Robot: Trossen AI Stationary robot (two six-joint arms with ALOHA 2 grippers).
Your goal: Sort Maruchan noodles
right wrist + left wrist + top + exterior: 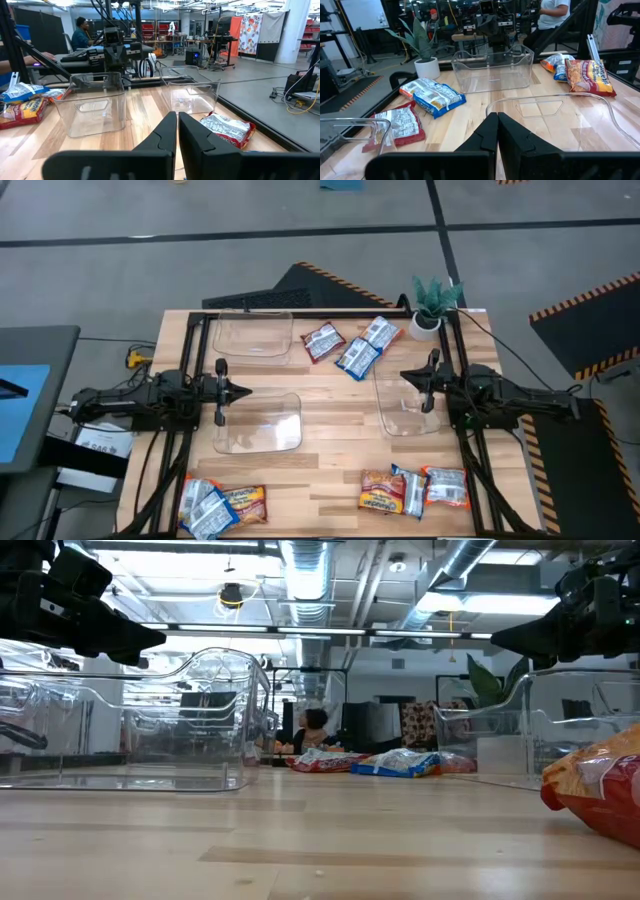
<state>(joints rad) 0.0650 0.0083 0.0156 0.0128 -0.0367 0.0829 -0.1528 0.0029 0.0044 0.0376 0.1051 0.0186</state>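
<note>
Maruchan noodle packets lie flat on the table in three groups. At the far middle are a red one [322, 342], a blue one [357, 357] and a pale one [380, 332]. Near the left corner lie blue-white [205, 505] and orange [243, 500] packets. Toward the near right lie orange [380, 492], blue [410, 488] and red-orange [447, 485] ones. My left gripper [240, 391] is shut and hovers at the left edge of a clear bin [262, 422]. My right gripper [405, 376] is shut and hovers over another clear bin [405, 405]. Both hold nothing.
A third clear bin [250, 335] stands at the far left. A potted plant [435, 305] sits at the far right corner. A black frame rail [300, 313] runs along the far edge. Bare wood lies between the bins at the table's middle [340, 430]. People show in the room behind.
</note>
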